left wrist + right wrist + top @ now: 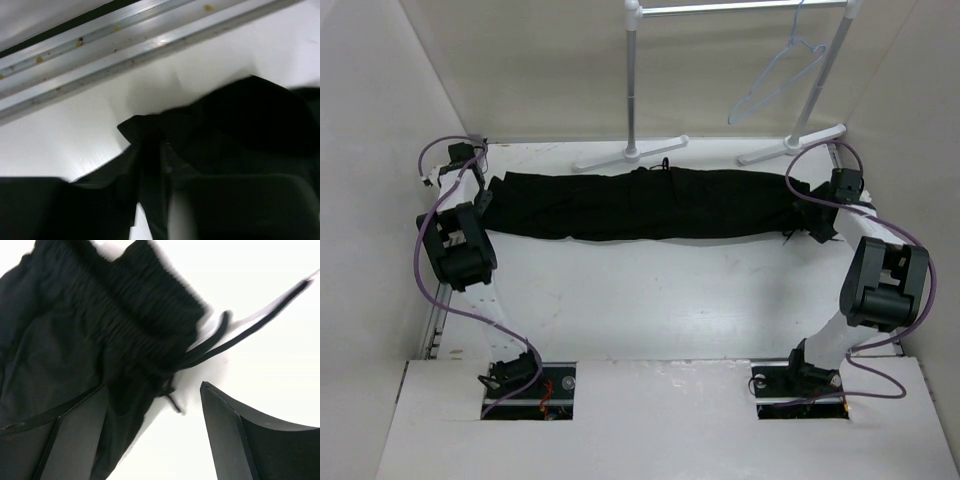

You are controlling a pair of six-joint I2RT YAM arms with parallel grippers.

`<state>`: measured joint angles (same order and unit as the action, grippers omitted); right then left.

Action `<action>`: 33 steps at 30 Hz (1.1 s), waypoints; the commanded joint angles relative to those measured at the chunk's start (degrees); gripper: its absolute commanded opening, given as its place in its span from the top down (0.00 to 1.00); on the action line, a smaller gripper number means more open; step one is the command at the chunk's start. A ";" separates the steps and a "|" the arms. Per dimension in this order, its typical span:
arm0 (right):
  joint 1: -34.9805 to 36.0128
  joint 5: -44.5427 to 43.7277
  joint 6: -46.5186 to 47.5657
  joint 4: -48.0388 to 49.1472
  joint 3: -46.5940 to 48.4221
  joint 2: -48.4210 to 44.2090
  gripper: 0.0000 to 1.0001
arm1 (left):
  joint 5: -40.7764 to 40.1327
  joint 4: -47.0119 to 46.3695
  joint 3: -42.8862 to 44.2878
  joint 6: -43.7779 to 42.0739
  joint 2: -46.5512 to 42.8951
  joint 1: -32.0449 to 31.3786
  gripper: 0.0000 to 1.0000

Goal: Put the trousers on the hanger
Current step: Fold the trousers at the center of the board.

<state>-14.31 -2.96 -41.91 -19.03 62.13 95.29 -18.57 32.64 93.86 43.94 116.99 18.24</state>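
Observation:
The black trousers (640, 205) lie stretched out left to right across the far half of the table. My left gripper (483, 195) is at their left end, slightly open and opening, with black cloth (250, 125) between its fingers (152, 200). My right gripper (817, 222) is open at their right end. In the right wrist view the gathered waistband (125, 315) and drawstring (250, 330) lie just ahead of the gripper (152, 390), and its left finger is over cloth. The pale wire hanger (775, 85) hangs from the rack at the back right.
The white rack's poles (634, 80) and feet (630, 153) stand just behind the trousers. An aluminium rail (125, 45) runs along the table's left edge. White walls close in both sides. Purple cables loop from both arms.

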 commanded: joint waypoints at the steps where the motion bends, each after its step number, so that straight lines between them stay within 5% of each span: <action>1: -1.30 1.38 -0.28 1.01 -0.25 -0.37 0.20 | 0.36 0.67 3.96 -2.19 1.13 0.88 0.72; 5: -1.03 3.49 -0.80 1.89 0.62 2.70 0.20 | 3.09 -3.80 -2.17 -1.59 -4.99 0.70 0.47; 9: -1.03 4.54 -2.56 2.24 3.26 6.40 0.24 | 2.93 -7.85 -8.69 -0.26 -14.05 0.35 0.38; 17: -0.68 3.14 -4.85 2.24 4.41 8.52 0.77 | -3.92 -7.68 -12.21 -0.88 -21.54 -3.25 0.38; 21: -0.68 1.82 -4.32 1.54 3.97 6.94 0.89 | 1.58 -7.68 -9.15 -1.05 -16.55 -0.88 0.38; 24: -1.21 0.77 -4.06 1.27 2.65 5.27 0.90 | 9.32 -6.20 1.19 -4.03 -6.28 -2.63 0.39; 33: -1.38 0.68 -2.74 1.18 -0.07 2.72 0.89 | 8.28 1.10 22.32 -8.17 11.23 -3.96 0.44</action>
<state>-15.31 -0.64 -45.63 -18.74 63.11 100.77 -10.41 30.04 110.50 38.57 128.77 13.93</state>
